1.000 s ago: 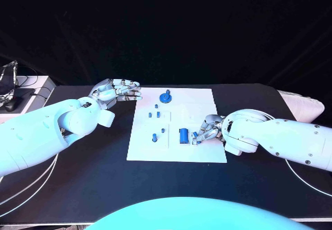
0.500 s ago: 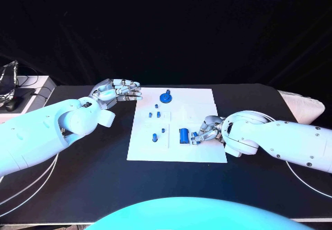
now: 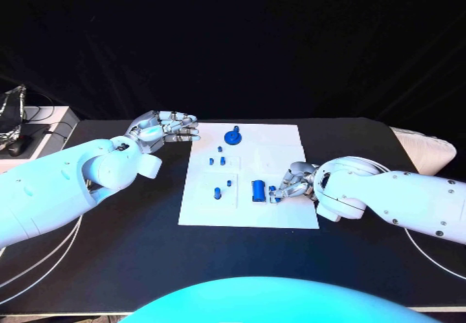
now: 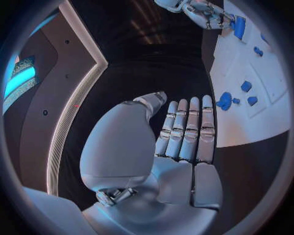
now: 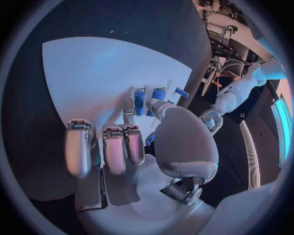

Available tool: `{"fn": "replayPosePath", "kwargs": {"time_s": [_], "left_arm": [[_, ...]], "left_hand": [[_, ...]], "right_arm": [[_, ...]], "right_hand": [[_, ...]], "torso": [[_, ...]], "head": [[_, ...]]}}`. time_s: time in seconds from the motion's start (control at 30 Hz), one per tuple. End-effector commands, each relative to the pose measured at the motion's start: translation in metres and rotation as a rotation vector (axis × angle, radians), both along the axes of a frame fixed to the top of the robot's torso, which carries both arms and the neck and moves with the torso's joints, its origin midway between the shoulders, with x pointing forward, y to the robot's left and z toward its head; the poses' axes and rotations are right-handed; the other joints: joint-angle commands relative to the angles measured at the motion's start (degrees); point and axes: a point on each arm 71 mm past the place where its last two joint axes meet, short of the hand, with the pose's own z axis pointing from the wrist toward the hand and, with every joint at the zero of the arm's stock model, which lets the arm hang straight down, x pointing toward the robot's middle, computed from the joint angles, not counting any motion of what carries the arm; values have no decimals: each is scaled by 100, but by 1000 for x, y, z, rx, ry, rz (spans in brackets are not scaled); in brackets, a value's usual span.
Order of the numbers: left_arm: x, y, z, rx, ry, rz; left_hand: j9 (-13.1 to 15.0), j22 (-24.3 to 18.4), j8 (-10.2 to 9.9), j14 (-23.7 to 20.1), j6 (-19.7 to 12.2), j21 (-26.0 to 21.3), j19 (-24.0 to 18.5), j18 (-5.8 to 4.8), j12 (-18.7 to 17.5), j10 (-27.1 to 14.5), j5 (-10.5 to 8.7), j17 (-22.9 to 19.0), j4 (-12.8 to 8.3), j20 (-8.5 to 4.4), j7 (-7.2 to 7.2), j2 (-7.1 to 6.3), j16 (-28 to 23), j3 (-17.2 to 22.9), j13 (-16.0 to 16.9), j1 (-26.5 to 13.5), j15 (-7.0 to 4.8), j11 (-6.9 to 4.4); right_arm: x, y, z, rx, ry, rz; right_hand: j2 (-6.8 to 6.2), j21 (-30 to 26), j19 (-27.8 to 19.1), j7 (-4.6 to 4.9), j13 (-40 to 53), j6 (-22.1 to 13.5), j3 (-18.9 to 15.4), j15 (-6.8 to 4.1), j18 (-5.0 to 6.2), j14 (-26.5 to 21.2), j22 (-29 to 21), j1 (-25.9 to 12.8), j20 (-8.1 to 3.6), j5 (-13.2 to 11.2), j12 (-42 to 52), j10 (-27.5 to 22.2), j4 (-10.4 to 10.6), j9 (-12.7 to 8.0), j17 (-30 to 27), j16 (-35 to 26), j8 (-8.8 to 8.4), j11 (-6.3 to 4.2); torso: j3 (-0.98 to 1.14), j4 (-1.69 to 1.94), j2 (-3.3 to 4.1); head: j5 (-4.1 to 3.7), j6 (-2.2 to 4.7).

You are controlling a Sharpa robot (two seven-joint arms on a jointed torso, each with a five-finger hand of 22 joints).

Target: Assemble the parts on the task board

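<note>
The white task board (image 3: 281,151) lies mid-table. On it are a round blue knob (image 3: 233,136), several small blue parts such as one (image 3: 217,194) near its left side, and a larger blue cylinder (image 3: 257,190). My right hand (image 3: 291,182) rests over the board's near right part, just right of the cylinder, with fingers curled. It pinches a small blue part (image 5: 149,139) between thumb and fingers, and the cylinder (image 5: 139,102) stands just beyond the thumb tip. My left hand (image 3: 163,128) hovers off the board's far left corner, its fingers (image 4: 186,129) straight, holding nothing.
The black table (image 3: 126,235) surrounds the board on all sides. Cables and a stand (image 3: 15,124) sit on a pale side surface past the table's left edge. The board (image 4: 245,122) and my right hand (image 4: 205,12) appear ahead of the left palm.
My right hand has risen slightly. The left hand and the parts on the board have not moved.
</note>
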Motion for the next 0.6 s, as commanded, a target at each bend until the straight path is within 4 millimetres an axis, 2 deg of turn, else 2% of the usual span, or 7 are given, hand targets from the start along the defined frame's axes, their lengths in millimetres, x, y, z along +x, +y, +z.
{"fn": "replayPosePath", "kwargs": {"time_s": [0.03,0.6], "left_arm": [[0,-2,1,-12,-3,-16],[0,-2,1,-9,0,-17]], "left_hand": [[-5,-5,-26,11,-18,-32,30,33,-21,-12,32,7,38,3,2,51,-30,3,-6,-17,34,22],[-5,-5,-26,11,-18,-32,30,33,-21,-12,32,7,38,3,2,51,-30,3,-6,-17,34,22]], "right_arm": [[0,0,1,1,-18,3],[-9,0,2,50,37,-9]], "right_hand": [[-2,16,439,10,1426,44,-10,-4,-61,588,1305,-77,-15,-29,12,534,34,-2,1507,37,3,-10],[-5,20,440,5,1430,52,-22,-8,-62,588,1306,-82,-17,-25,18,537,42,-1,1507,37,9,-14]], "torso": [[0,1,1],[-4,-1,-3]], "head": [[-10,1],[4,1]]}}
